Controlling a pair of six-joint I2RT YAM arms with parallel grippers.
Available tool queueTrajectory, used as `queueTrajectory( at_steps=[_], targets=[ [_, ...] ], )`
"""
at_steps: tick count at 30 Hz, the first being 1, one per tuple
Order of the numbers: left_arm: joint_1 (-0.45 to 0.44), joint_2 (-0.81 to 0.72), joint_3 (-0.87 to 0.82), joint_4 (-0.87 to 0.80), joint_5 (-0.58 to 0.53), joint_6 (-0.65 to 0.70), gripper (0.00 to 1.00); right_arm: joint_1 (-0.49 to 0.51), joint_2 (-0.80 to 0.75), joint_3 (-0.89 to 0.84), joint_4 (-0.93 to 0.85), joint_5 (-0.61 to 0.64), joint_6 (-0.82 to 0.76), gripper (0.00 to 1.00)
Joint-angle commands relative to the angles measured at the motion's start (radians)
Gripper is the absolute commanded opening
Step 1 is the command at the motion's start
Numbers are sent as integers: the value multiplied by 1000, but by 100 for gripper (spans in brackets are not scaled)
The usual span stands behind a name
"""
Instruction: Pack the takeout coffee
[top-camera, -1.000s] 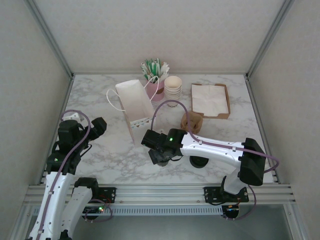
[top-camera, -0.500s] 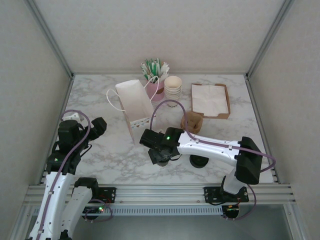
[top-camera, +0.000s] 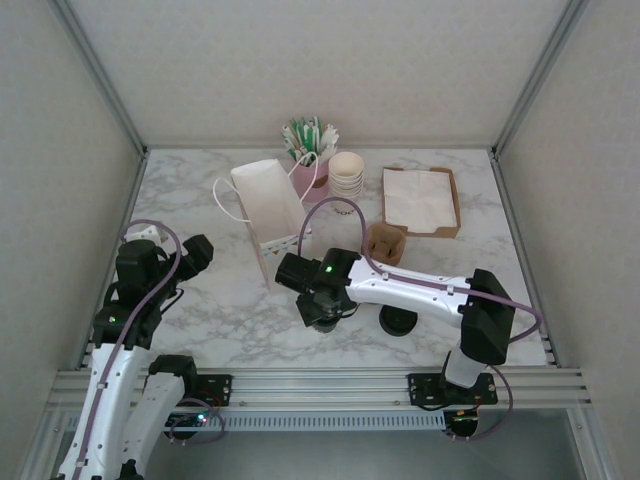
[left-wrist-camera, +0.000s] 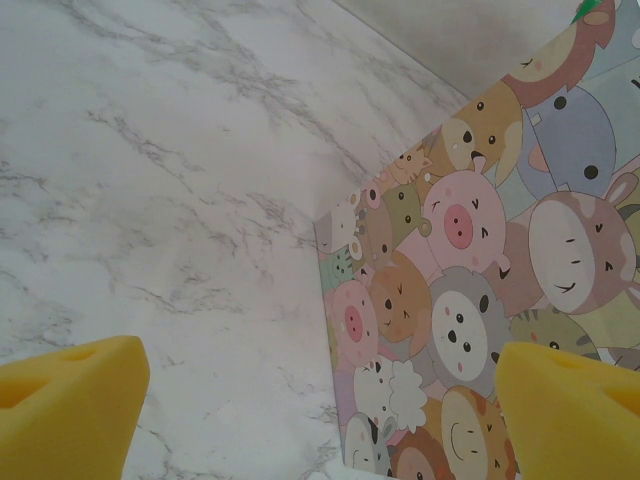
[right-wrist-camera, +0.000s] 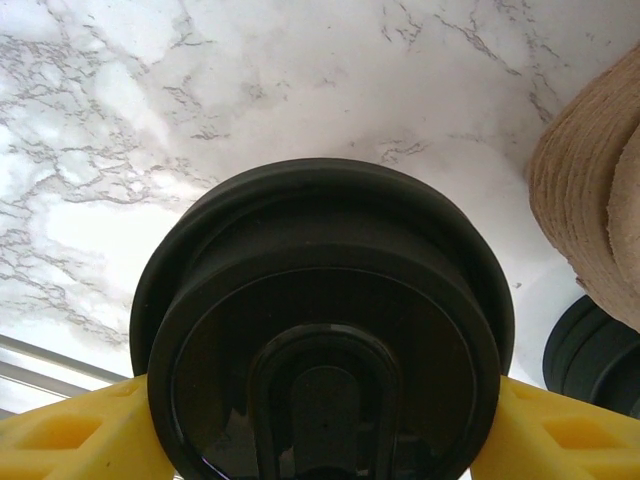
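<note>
The right gripper (right-wrist-camera: 320, 440) has its yellow pads (right-wrist-camera: 70, 435) pressed against opposite sides of the takeout coffee (right-wrist-camera: 320, 320). It pinches the cup at the black sip lid, probably to turn and press the lid down onto the cup; the paper bag (top-camera: 268, 210) is just to its far left on the marble table (top-camera: 220, 300). A loose black lid (top-camera: 398, 322) and a brown cup carrier (top-camera: 385, 243) sit to its right. The left gripper (left-wrist-camera: 320, 410) hangs with jaws spread wide and empty, facing the bag's cartoon-printed side, likely placed to steady it.
</note>
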Motion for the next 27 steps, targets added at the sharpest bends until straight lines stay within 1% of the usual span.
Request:
queueTrajectory(
  at_steps=[1, 4, 9, 13, 16, 19, 22, 27],
  targets=[
    [-5, -4, 10, -8, -5, 1, 90, -11, 121, -96, -113, 1, -14, 65],
    [-4, -2, 11, -7, -4, 1, 89, -11, 101, -110, -83, -32, -29, 64],
    [-4, -2, 10, -7, -6, 3, 90, -11, 18, -102, -33, -30, -91, 65],
    [-4, -2, 11, -7, -5, 1, 90, -25, -43, -93, -1, -21, -202, 66],
    [-5, -4, 14, -12, -5, 3, 90, -35, -70, -94, 28, -45, -280, 66],
    [-4, -7, 13, -16, -5, 3, 90, -41, -100, -112, 69, -105, -375, 69],
    [-6, -11, 15, -18, -5, 2, 90, -49, -129, -123, 82, -133, -440, 72],
    [-6, -8, 13, -18, -7, 3, 90, -84, -164, -110, 77, -144, -475, 76]
  ],
)
